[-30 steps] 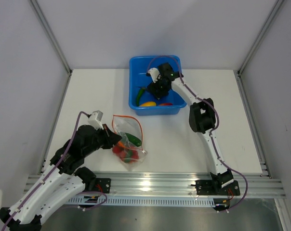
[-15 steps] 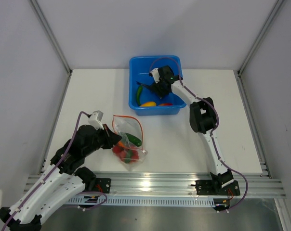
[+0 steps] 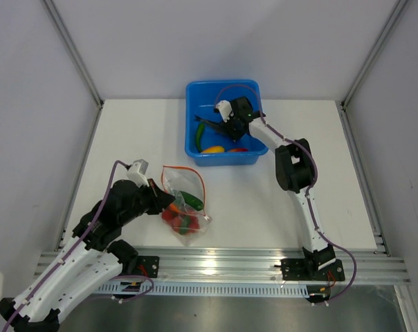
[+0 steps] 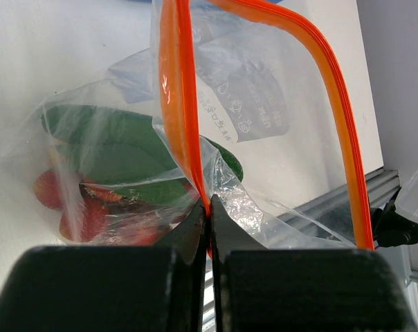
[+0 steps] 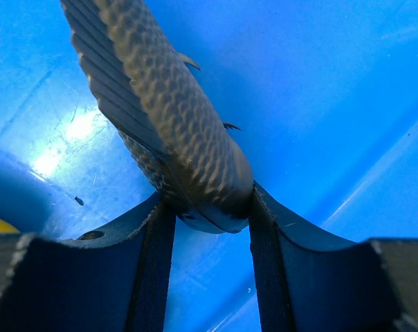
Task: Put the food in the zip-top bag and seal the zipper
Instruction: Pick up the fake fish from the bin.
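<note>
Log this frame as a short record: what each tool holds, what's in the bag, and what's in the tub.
left tool: shut on the zipper, bag mouth gaping open
right tool: inside the tub, closed on the fish
in bag: cucumber, strawberries
also in tub: yellow fruit, green piece
seal: not done

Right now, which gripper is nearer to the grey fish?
Right. The right gripper grips the grey fish inside the blue tub; the left gripper is far off, pinching the zipper of the zip-top bag.
</note>
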Controlling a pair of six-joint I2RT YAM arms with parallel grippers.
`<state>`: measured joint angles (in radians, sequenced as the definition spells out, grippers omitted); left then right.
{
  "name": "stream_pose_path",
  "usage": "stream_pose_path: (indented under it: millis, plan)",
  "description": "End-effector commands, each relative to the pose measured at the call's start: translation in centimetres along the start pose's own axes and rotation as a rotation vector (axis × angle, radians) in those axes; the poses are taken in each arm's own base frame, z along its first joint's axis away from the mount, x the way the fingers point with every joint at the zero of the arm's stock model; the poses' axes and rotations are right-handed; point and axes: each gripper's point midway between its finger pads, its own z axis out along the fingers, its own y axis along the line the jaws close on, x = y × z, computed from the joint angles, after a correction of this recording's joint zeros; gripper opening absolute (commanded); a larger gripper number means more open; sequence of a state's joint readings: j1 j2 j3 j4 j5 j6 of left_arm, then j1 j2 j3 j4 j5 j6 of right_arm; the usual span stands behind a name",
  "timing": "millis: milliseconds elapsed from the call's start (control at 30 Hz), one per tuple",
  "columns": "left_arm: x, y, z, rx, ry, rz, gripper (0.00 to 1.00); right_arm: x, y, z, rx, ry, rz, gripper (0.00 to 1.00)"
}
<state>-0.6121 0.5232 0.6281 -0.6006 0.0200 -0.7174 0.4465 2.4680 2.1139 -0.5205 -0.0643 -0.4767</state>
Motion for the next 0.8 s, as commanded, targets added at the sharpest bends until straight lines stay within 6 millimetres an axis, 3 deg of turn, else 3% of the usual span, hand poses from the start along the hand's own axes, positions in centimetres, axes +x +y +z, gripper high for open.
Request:
stream_pose_path:
  millis: [0, 100, 200, 233, 333, 400, 467, 533, 567, 633, 667, 700, 767]
  plan:
    - [-0.4, 0.2, 0.0, -0.006, -0.024, -0.005, 0.01, 0.9, 1.4, -0.5, -0.067, 0.025, 0.003, 0.00]
    - [-0.5, 0.0, -0.1, -0.002, -0.027, -0.009, 0.01, -0.8, 0.9, -1.6, -0.054, -0.027, 0.024, 0.00]
    - [-0.6, -0.2, -0.2, 0.002, -0.025, -0.013, 0.01, -3.6, -0.7, -4.1, -0.005, -0.098, 0.080, 0.00]
    - [-0.5, -0.4, -0.3, 0.010, -0.016, -0.015, 0.01, -5.4, -1.5, -5.7, 0.013, -0.145, 0.119, 0.00]
    - [-0.4, -0.9, -0.3, 0.022, 0.009, -0.018, 0.01, -8.0, -1.8, -8.6, 0.015, -0.206, 0.188, 0.00]
    - [-0.1, -1.0, -0.3, 0.014, 0.038, -0.018, 0.01, -10.2, -1.8, -11.5, 0.011, -0.254, 0.214, 0.00]
    - [-0.1, -1.1, -0.3, 0.015, 0.053, -0.016, 0.01, -11.8, -1.1, -14.7, -0.001, -0.289, 0.244, 0.00]
    - [-0.2, -1.4, -0.4, 0.025, 0.054, -0.006, 0.01, -12.1, -0.4, -16.5, 0.001, -0.285, 0.268, 0.00]
    - [-0.3, -1.4, -0.5, 0.026, 0.048, -0.001, 0.01, -13.1, 0.3, -18.8, -0.003, -0.311, 0.287, 0.00]
    - [-0.8, -1.8, -0.7, 0.037, 0.040, 0.018, 0.01, -13.1, 1.4, -20.9, -0.006, -0.302, 0.314, 0.00]
    - [-0.8, -1.9, -0.8, 0.038, 0.042, 0.024, 0.01, -13.3, 2.2, -22.0, -0.019, -0.300, 0.325, 0.00]
    - [-1.0, -2.0, -0.9, 0.035, 0.045, 0.029, 0.01, -14.2, 3.8, -24.4, -0.043, -0.325, 0.341, 0.00]
    - [-1.5, -2.6, -1.3, 0.053, 0.036, 0.040, 0.00, -13.5, 6.1, -26.7, -0.074, -0.288, 0.369, 0.00]
